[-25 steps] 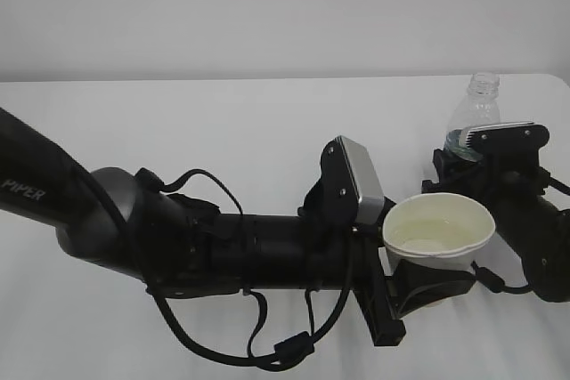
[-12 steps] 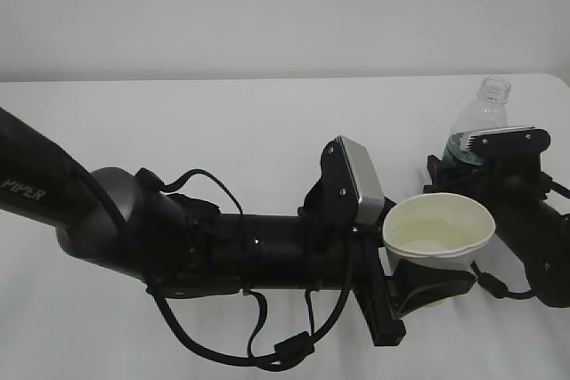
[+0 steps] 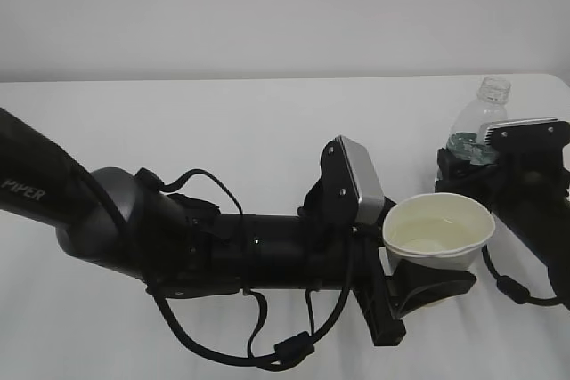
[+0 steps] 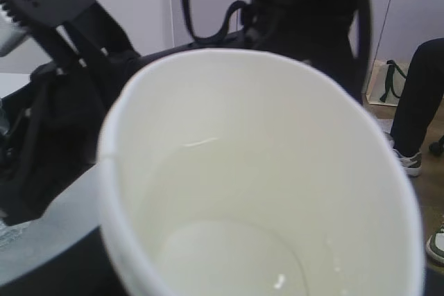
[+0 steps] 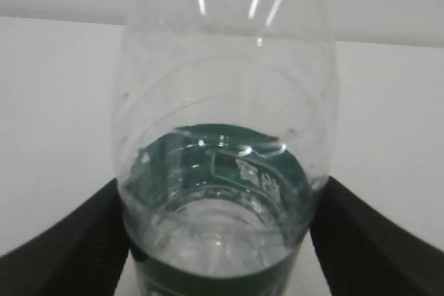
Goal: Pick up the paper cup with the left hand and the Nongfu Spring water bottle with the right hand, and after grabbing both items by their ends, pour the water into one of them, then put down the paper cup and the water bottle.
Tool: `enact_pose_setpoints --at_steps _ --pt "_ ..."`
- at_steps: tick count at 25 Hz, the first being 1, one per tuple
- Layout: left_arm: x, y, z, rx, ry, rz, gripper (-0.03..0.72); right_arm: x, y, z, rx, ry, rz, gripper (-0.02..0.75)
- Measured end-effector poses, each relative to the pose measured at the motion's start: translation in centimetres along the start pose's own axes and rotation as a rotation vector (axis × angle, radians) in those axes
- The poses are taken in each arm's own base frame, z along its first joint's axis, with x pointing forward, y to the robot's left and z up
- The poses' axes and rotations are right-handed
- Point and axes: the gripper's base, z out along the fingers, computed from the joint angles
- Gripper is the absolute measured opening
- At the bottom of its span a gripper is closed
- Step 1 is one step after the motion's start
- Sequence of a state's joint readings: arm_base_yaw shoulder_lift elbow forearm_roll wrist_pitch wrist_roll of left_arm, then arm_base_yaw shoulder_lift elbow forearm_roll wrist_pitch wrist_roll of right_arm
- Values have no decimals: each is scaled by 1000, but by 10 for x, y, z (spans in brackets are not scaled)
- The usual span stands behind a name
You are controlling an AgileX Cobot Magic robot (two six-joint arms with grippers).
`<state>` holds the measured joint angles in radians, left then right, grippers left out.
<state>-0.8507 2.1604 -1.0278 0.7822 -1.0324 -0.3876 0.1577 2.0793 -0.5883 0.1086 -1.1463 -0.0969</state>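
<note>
At lower right we see the left hand (image 3: 419,287) clamped on the paper cup (image 3: 438,234), its arm lying level across the frame. At the right edge, the right hand (image 3: 485,159), fingers apart, flanks the upright Nongfu Spring water bottle (image 3: 474,122).

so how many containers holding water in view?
2. The paper cup in the left pincer, water pooled at its bottom; the Nongfu Spring water bottle upright at far right, between the right pincer's fingers. Nothing else visible.

Bulky black arm (image 3: 178,238) marked "PIPER", looping black cables (image 3: 258,344), grey plate (image 3: 361,175).
</note>
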Motion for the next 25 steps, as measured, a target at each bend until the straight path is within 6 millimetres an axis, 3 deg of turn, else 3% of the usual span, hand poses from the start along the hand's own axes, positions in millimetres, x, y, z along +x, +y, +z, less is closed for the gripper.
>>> enact_pose_setpoints --at_steps 17,25 --pt "-2 4 0 -44 -18 -29 425 -24 -8 -67 1 -25 2 605" --pt "-3 7 0 -73 -30 -49 425 -29 -12 -110 2 -39 4 594"
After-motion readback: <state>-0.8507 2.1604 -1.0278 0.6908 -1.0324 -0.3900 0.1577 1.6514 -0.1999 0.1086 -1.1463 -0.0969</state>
